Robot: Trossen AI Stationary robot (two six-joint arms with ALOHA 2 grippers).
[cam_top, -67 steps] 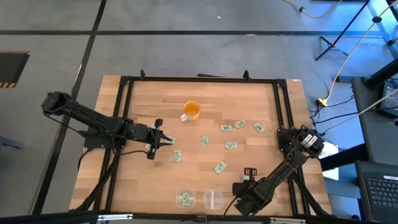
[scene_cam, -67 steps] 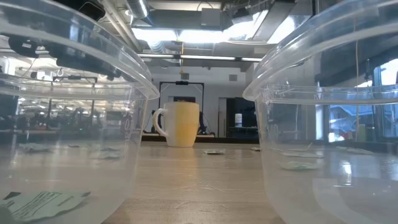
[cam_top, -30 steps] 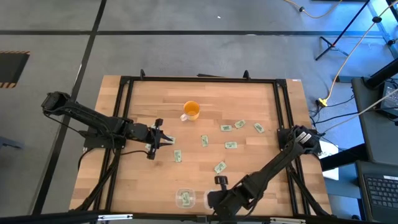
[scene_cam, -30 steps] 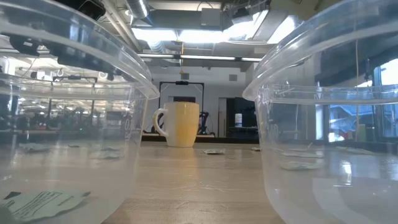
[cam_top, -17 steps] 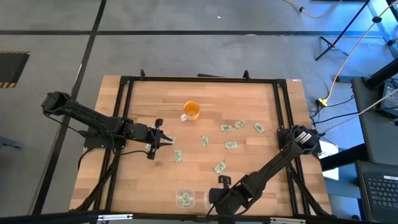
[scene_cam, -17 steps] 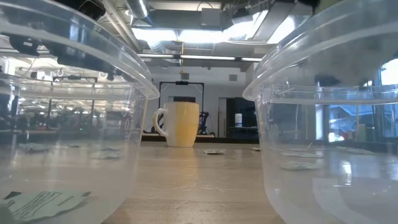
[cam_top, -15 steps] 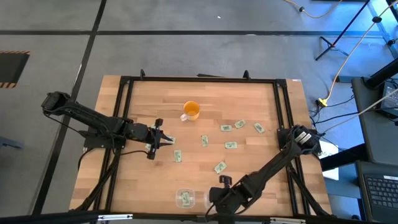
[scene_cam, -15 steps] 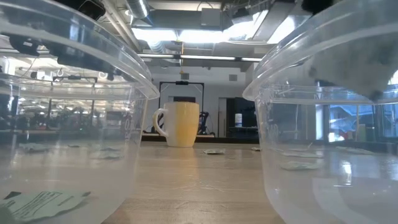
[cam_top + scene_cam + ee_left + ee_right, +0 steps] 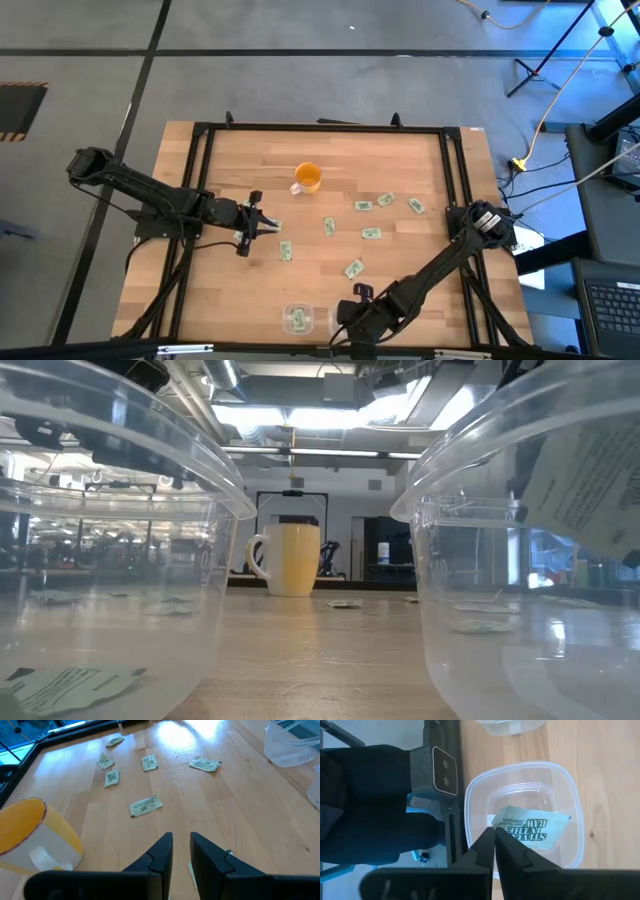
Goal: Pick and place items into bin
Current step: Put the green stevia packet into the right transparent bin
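Note:
Several pale green and white packets (image 9: 372, 233) lie flat on the wooden table, and one more lies in the left clear bin (image 9: 297, 318). My right gripper (image 9: 494, 836) hangs over the right clear bin (image 9: 469, 815) at the table's near edge, shut on a packet (image 9: 532, 828). That packet also shows through the bin wall in the low view (image 9: 590, 475). My left gripper (image 9: 181, 844) is left of centre, narrowly open, its fingers standing over a packet (image 9: 273, 226) on the table. My right gripper pinches the packet by one end (image 9: 501, 824) between its two fingers, coming from above and pointing down. The packet is lifted clear and hangs tilted inside the mouth of the right bin. My left gripper: it does not touch the packet under its fingertips.
An orange cup (image 9: 308, 178) with a white handle stands toward the far side. The two bins sit side by side at the near edge. A black frame (image 9: 200, 180) runs round the table. Bare wood lies between the bins and the packets.
My right gripper has moved over the right bin with its packet, which has dropped into sight behind the bin wall in the low view, from a dark blur to a plain tilted packet. The left arm has kept still.

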